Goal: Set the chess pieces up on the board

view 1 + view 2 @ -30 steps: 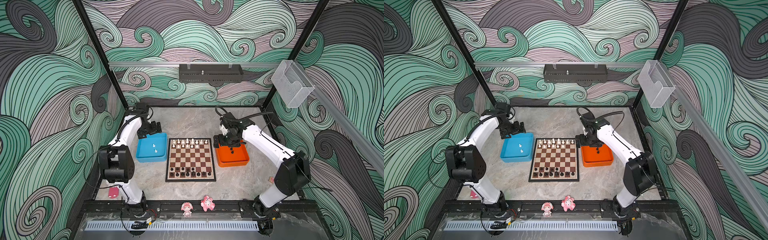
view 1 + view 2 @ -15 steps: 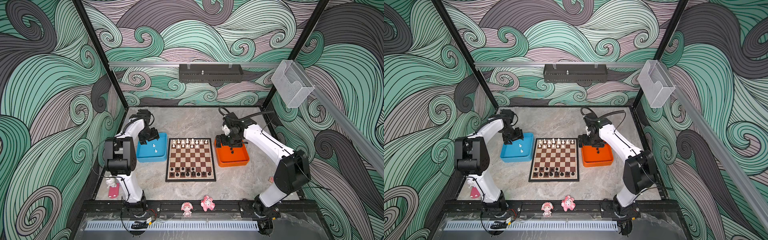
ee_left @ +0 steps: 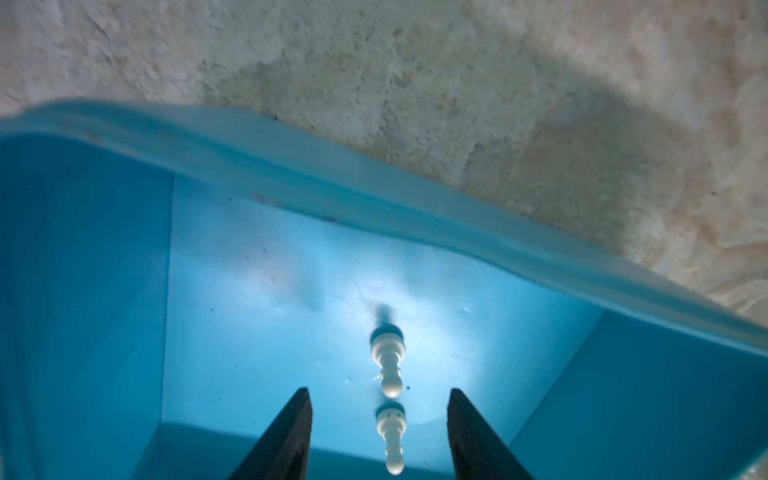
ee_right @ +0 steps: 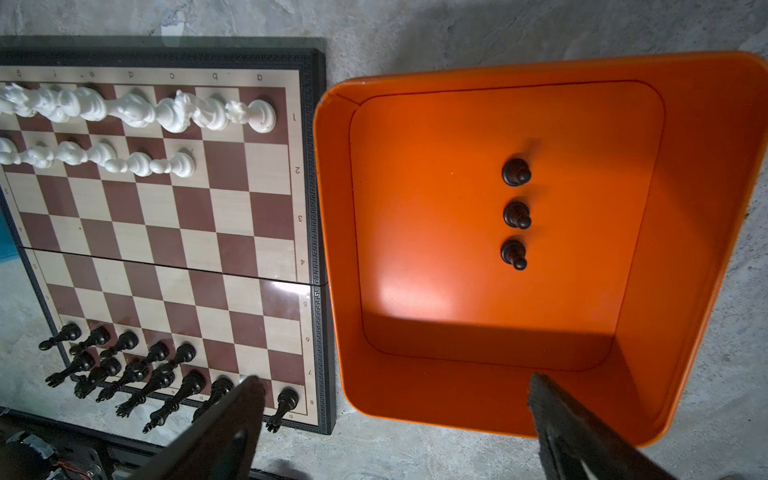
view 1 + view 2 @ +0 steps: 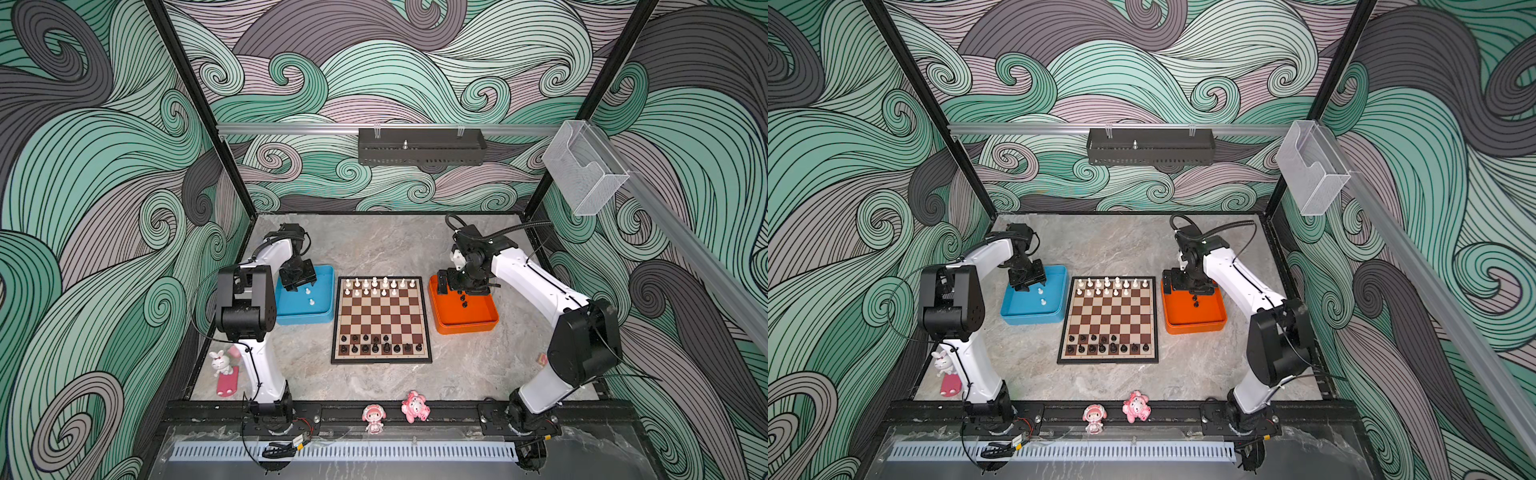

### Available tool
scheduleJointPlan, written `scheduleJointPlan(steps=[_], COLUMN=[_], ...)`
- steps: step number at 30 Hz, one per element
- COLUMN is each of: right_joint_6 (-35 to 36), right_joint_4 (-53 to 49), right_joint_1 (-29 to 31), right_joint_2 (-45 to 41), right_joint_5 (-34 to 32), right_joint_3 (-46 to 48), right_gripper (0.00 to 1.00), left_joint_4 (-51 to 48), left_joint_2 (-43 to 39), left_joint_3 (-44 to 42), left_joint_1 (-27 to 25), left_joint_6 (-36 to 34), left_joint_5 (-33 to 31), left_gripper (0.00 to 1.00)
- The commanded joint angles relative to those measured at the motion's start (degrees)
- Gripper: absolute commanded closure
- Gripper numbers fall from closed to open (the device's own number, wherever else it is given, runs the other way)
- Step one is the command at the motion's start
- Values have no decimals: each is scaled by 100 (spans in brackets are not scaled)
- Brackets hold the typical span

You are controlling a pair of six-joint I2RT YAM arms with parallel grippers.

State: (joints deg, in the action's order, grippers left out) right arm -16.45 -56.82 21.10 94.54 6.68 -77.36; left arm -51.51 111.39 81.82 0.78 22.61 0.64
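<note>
The board (image 5: 381,320) lies mid-table in both top views, white chess pieces (image 5: 376,284) on its two far rows and black ones (image 5: 380,345) on its two near rows. My left gripper (image 5: 296,283) is down inside the blue tray (image 5: 322,309). In the left wrist view its fingers (image 3: 291,436) flank a standing white pawn (image 3: 390,436) with gaps on both sides, and a second white pawn (image 3: 387,361) stands just beyond. My right gripper (image 4: 395,380) hangs wide open over the orange tray (image 4: 457,75), which holds three black pawns (image 4: 516,216).
Two pink figurines (image 5: 373,417) (image 5: 415,406) stand on the front rail. A bunny figure (image 5: 220,363) sits by the left arm's base. A black shelf (image 5: 419,147) and a clear box (image 5: 582,166) hang on the walls above.
My left gripper has come down into the blue tray and its jaws have narrowed around a white pawn. The right gripper has barely moved and stays wide open.
</note>
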Motion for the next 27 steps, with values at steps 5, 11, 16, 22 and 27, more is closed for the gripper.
scheduleJointPlan(steps=[5, 11, 16, 22, 27], right_joint_6=[89, 106, 98, 98, 99], right_joint_4=[35, 54, 82, 85, 85], right_joint_1=[-65, -98, -111, -115, -121], right_joint_2=[163, 184, 203, 207, 217], right_joint_5=[116, 123, 139, 141, 162], right_joint_3=[82, 133, 173, 197, 211], right_gripper=[1, 1, 1, 1, 1], left_joint_4=[-17, -16, -24, -39, -39], left_joint_2=[179, 244, 286, 312, 339], left_joint_3=[39, 58, 55, 88, 102], left_joint_1=[-39, -75, -86, -104, -126], left_joint_6=[43, 42, 27, 7, -27], left_joint_5=[-82, -64, -73, -64, -64], left_gripper=[52, 61, 67, 73, 79])
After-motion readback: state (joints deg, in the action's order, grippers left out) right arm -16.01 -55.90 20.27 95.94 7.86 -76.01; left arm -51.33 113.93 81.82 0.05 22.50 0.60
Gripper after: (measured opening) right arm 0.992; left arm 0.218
